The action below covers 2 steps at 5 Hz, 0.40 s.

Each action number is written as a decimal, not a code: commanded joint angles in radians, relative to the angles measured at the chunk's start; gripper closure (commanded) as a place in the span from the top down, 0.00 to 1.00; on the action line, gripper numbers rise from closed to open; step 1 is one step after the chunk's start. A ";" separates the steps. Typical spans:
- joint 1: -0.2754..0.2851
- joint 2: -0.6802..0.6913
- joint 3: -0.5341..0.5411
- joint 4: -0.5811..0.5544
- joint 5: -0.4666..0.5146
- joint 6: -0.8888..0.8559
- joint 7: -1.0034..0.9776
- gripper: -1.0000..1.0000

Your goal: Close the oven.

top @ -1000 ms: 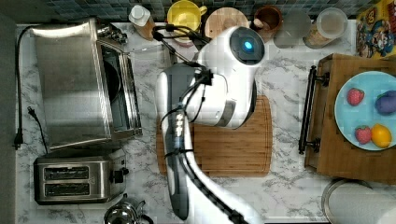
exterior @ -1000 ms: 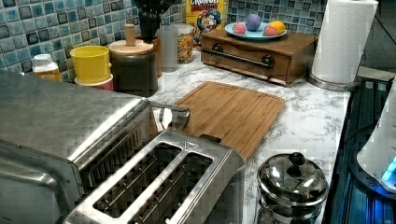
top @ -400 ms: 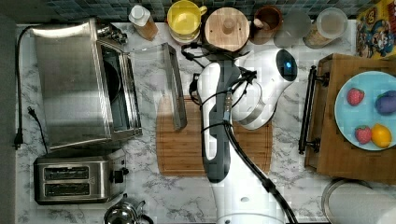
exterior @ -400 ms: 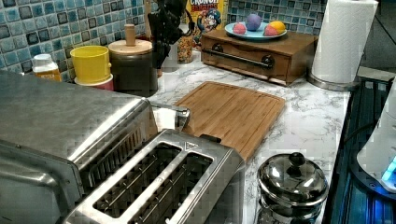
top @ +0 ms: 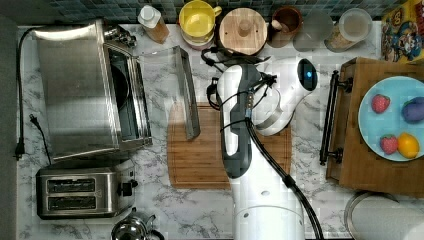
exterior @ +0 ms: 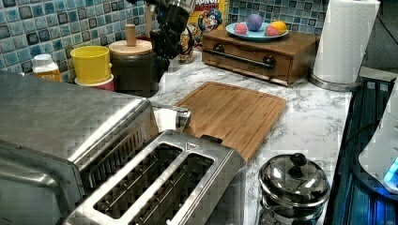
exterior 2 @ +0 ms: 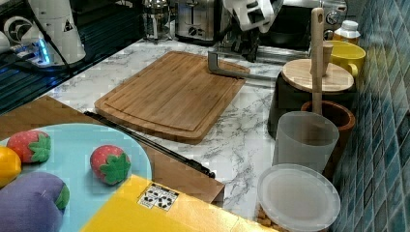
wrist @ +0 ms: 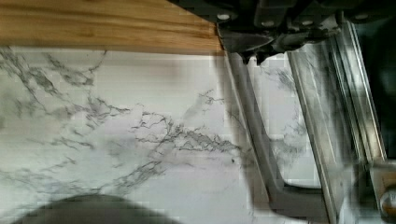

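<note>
While open: oven (dark inside)

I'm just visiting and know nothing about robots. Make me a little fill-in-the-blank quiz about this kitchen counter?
1. The oven has its glass door ____.
2. The cutting board is made of ____.
3. The blue plate holds two red ____.
4. Beside the oven stands a two-slot ____.

Missing words: open; wood; strawberries; toaster
</note>
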 commanded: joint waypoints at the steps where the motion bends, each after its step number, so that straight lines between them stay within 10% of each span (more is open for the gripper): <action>1: -0.021 0.082 0.076 0.124 0.080 -0.047 -0.195 0.00; 2: -0.023 0.115 0.082 0.153 0.096 -0.046 -0.196 0.00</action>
